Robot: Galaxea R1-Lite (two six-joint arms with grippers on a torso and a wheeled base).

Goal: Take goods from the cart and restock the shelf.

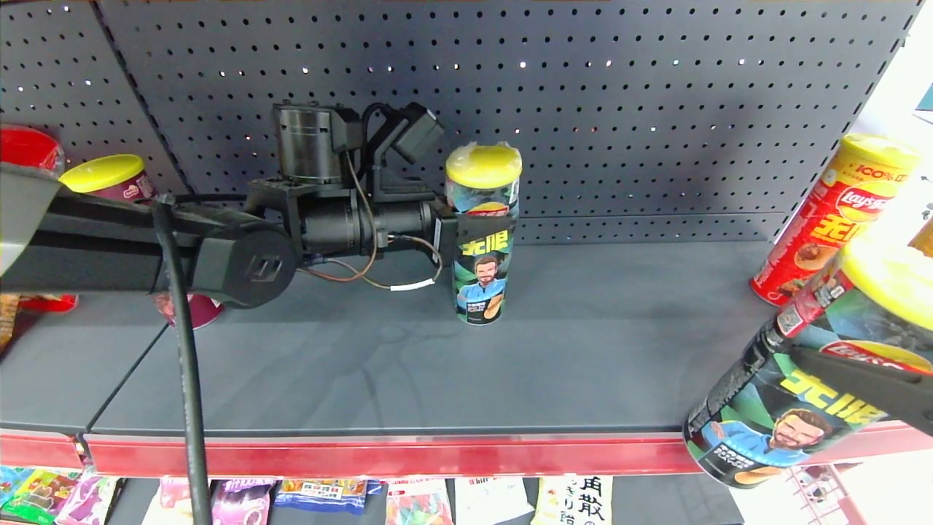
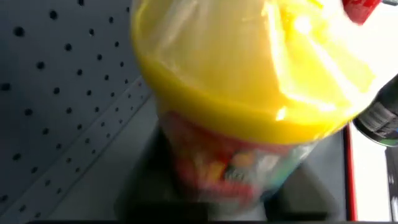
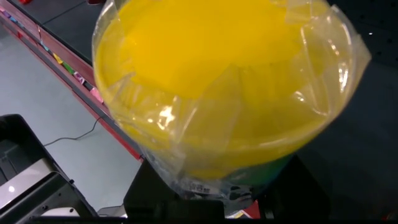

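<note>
Tilted can (image 1: 787,408) is clamped by the right gripper (image 1: 816,361) and held off the shelf (image 1: 364,364) at its front edge, right side. Farther back, upright can (image 1: 481,288) is clamped by the left gripper (image 1: 477,237), base on shelf, near pegboard (image 1: 656,109).

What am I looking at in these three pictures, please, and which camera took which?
This is a two-armed robot restocking a shop shelf. The wide picture comes from its head camera. The two close-ups come from cameras on its wrists, each looking at the can that arm holds. The left gripper clasps the upright crisp can at the shelf's middle. The right gripper holds the second crisp can in front of the shelf's red edge. A red can stands at the right end, and a purple can stands behind the left arm.
</note>
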